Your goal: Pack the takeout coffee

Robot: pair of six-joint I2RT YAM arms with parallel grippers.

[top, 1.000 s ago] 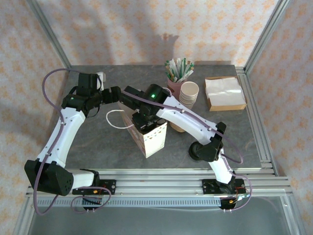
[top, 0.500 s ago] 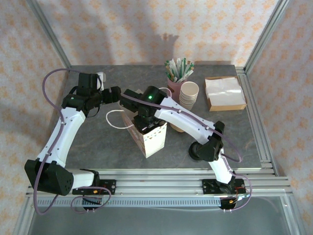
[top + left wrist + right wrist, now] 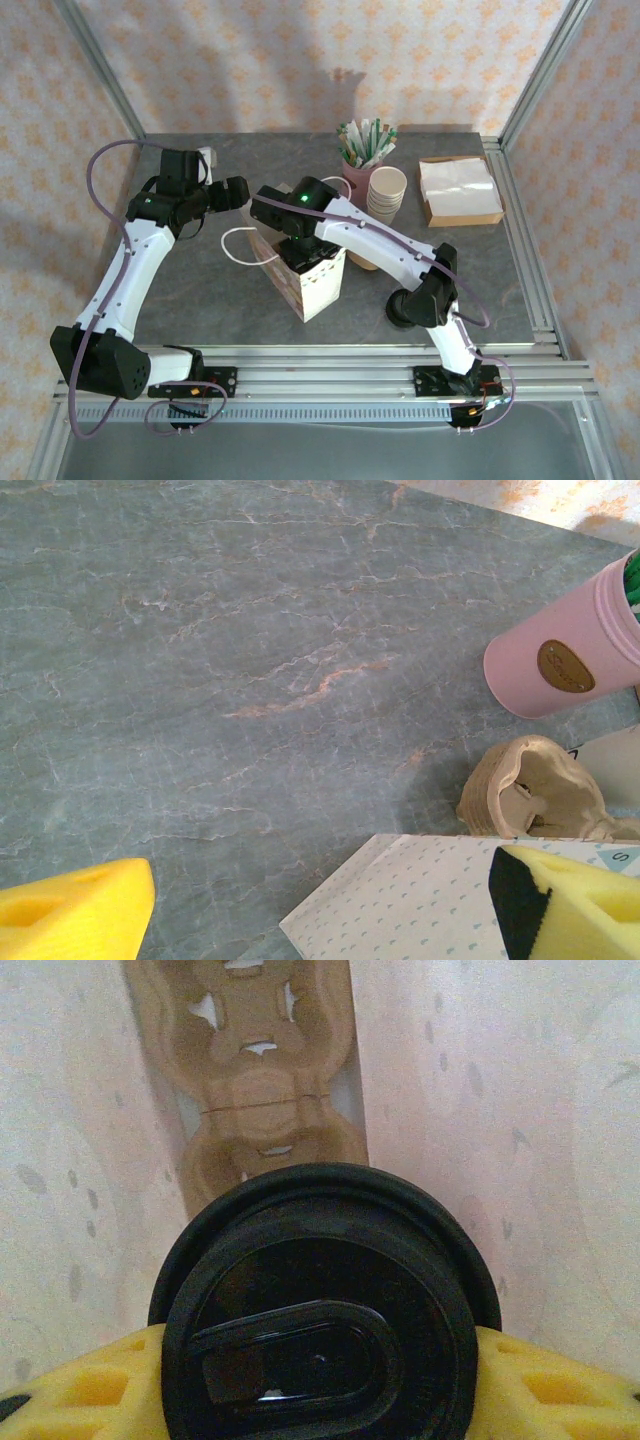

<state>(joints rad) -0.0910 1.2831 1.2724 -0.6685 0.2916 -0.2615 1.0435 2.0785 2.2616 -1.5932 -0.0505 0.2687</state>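
The takeout coffee (image 3: 320, 1310) shows its black lid from above, and my right gripper (image 3: 320, 1390) is shut on it, with yellow pads (image 3: 80, 1390) pressed to both sides. It hangs inside the white patterned paper bag (image 3: 320, 285), between the bag's pale walls, over a brown pulp carrier (image 3: 262, 1110) at the bottom. In the top view my right gripper (image 3: 300, 250) reaches down into the bag's mouth. My left gripper (image 3: 236, 192) stands open just left of the bag, with the bag's corner (image 3: 430, 900) low between its yellow fingers (image 3: 70, 915).
A pink holder (image 3: 358, 175) with straws, a stack of cream paper cups (image 3: 387, 193) and a box of napkins (image 3: 458, 190) stand at the back right. Another brown pulp carrier (image 3: 530, 790) lies beside the bag. The bag's white handle (image 3: 235, 248) loops out to the left.
My right gripper has sunk a little deeper into the bag with the coffee, and the bag has shifted slightly right. The left arm has stayed put.
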